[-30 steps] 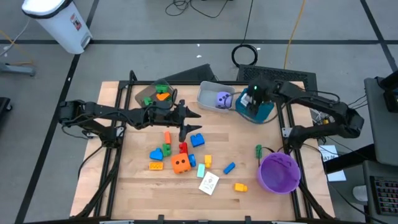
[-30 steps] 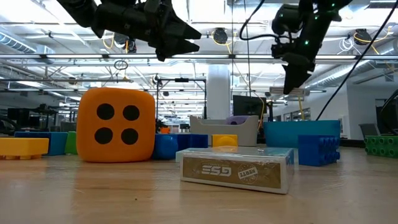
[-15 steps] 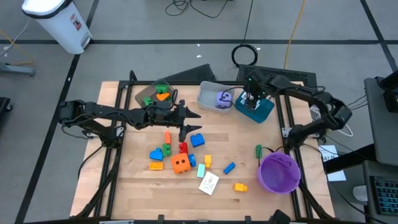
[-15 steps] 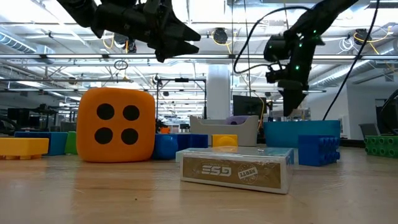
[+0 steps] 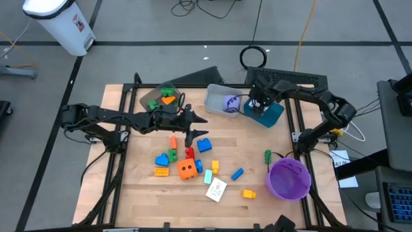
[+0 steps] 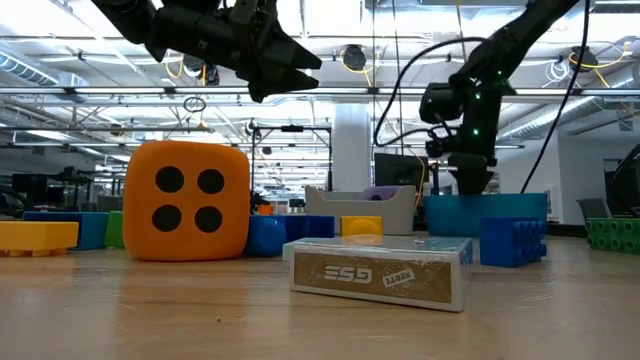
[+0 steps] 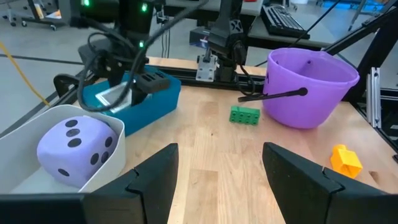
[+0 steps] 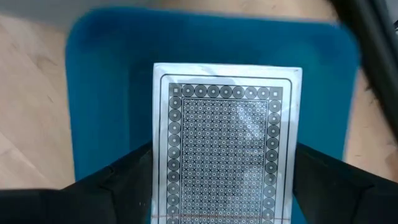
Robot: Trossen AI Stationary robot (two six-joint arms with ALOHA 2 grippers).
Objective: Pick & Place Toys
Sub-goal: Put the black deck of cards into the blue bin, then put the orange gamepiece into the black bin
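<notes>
My right gripper (image 5: 256, 108) is over the teal bin (image 5: 271, 116) at the back right, shut on a white card with a ringed pattern (image 8: 227, 124). In the low view it (image 6: 470, 178) dips behind the bin's wall (image 6: 485, 212). My left gripper (image 5: 198, 131) hangs open above the table's middle, nothing between its fingers (image 7: 155, 180). Under and near it lie small blocks (image 5: 189, 153), an orange die (image 5: 187, 169) and a card (image 5: 216, 189). A purple die (image 7: 78, 149) sits in the grey bin (image 5: 215, 96). My right gripper pinches the card by its two long edges (image 8: 157, 186), one finger on each side. The fingers come from above, pointing steeply down, and lie along the card. The card's patterned face is turned up, above the teal bin's floor (image 8: 93, 81); whether it touches the floor I cannot tell.
A purple bowl (image 5: 288, 178) stands at the front right, with a green block (image 5: 267, 155) and a yellow block (image 5: 248, 193) close by. A brown bin (image 5: 161, 98) at the back left holds green and orange blocks. Bare wood lies between the grey bin and the bowl.
My right gripper has come down toward the teal bin with the card and has tipped to point more steeply down. The card stays between its fingers.
</notes>
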